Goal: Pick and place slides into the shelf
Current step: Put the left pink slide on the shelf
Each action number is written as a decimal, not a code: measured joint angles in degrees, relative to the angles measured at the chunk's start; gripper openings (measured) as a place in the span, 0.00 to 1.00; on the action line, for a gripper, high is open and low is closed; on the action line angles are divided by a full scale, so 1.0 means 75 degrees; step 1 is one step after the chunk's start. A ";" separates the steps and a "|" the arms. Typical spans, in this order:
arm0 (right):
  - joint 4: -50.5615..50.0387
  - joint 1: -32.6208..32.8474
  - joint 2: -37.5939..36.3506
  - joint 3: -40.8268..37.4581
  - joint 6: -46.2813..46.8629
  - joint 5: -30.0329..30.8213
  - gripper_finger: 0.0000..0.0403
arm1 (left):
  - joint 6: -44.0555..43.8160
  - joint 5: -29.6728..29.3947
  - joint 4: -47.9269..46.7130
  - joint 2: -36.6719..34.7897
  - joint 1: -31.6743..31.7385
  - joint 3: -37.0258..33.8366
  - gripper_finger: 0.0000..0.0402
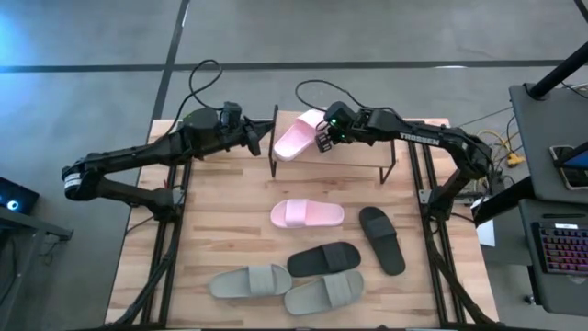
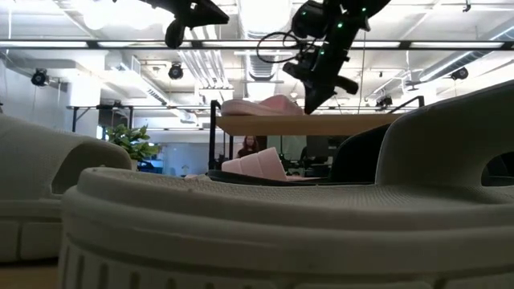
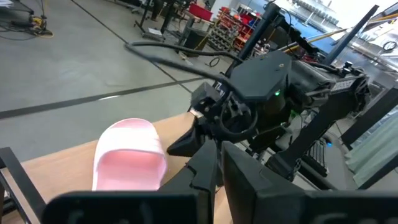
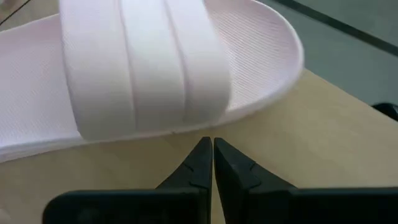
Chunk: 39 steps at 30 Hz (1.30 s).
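One pale pink slide (image 1: 297, 138) lies sole down on the shelf's (image 1: 367, 152) plank top, at its left end. My right gripper (image 4: 209, 144) is shut and slants down just beside that slide's long side, over the plank. My left gripper (image 1: 253, 139) is shut and empty, held level in the air just left of the shelf, facing the slide (image 3: 127, 158). On the table nearer me lie the other pink slide (image 1: 306, 213), two black slides (image 1: 381, 239) (image 1: 323, 259) and two grey-green slides (image 1: 250, 281) (image 1: 323, 292). My right gripper's shut fingertips (image 4: 200, 152) stand at the side edge of the pink slide's sole (image 4: 186, 132), below its strap. They come slanting down from the table's right. I cannot tell whether they touch the sole. The slide lies flat on the plank.
The right part of the shelf plank (image 1: 363, 156) is bare. The shelf's thin black legs (image 1: 273, 165) stand on the wooden table (image 1: 211, 230). Cables (image 1: 207, 78) run behind the far edge. In the low view a grey-green slide (image 2: 265, 233) fills the foreground.
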 joint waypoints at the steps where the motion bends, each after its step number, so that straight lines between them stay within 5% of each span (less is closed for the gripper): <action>1: 0.0002 -0.0031 0.0097 0.0081 -0.0055 -0.0036 0.02 | 0.0000 0.0000 0.0003 0.0000 0.0000 -0.0002 0.03; 17: 0.0350 -0.0135 0.1333 0.1348 -0.0767 -0.0184 0.02 | 0.0038 -0.0001 0.0014 0.0009 0.0000 -0.0108 0.03; 30: 0.1025 -0.0332 0.1614 0.1517 -0.0617 -0.0641 0.02 | 0.0035 -0.0018 0.0023 0.0015 0.0000 -0.0113 0.03; 39: 0.0142 -0.0237 0.1346 0.1517 -0.0575 -0.0642 0.02 | 0.0035 -0.0026 0.0023 0.0015 0.0000 -0.0113 0.03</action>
